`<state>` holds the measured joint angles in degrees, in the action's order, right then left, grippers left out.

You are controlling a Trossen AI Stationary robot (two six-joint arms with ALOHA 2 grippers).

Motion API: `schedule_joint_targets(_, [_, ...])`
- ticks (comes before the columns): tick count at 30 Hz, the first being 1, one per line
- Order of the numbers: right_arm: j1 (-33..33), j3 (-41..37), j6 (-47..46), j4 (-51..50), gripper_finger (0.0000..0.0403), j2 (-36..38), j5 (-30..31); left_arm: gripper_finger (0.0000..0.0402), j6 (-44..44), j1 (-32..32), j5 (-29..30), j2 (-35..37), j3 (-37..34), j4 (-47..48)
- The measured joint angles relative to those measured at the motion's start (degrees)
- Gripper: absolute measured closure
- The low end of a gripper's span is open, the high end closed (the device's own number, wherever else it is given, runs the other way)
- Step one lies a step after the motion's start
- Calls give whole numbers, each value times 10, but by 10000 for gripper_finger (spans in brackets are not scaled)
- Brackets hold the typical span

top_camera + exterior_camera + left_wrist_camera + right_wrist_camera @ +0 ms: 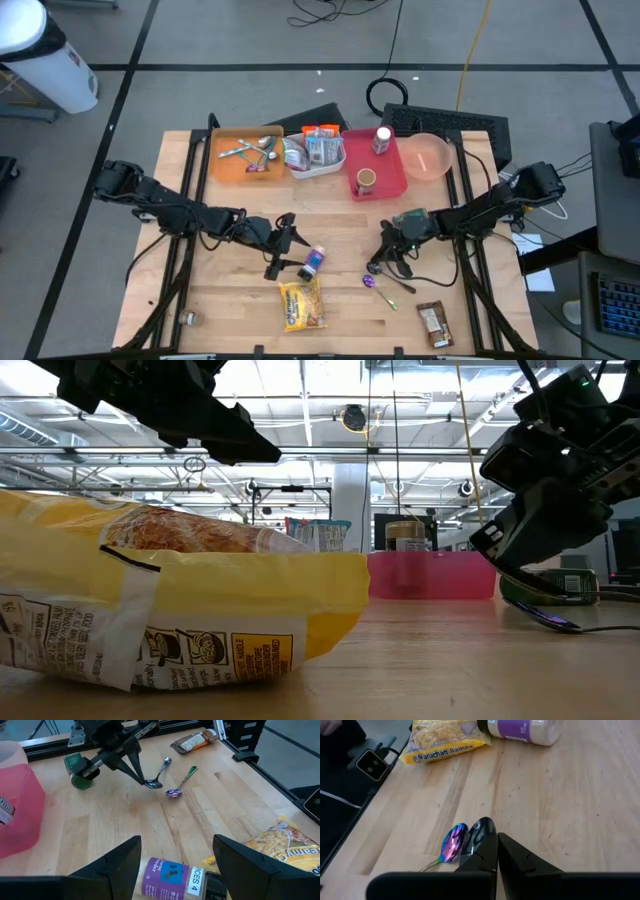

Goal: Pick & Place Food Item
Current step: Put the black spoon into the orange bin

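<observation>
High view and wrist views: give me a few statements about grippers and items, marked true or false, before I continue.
1. The left gripper is open with the purple-labelled bottle between its fingers. True.
2. The ramen packet sits in the red bin. False: it lies on the table, near the bottle.
3. A silver spoon and an iridescent spoon lie side by side. True.
4. The right gripper holds the brown snack bar. False: the bar lies apart; the gripper is shut, tips at the silver spoon's bowl.
</observation>
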<state>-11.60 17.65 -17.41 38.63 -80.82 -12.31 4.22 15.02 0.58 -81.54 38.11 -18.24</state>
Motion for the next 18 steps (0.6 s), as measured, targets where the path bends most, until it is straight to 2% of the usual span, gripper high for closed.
schedule_joint_targets(18, [0, 1, -59, -80, 403, 0, 1, 149, 1, 0, 0, 0, 0, 0])
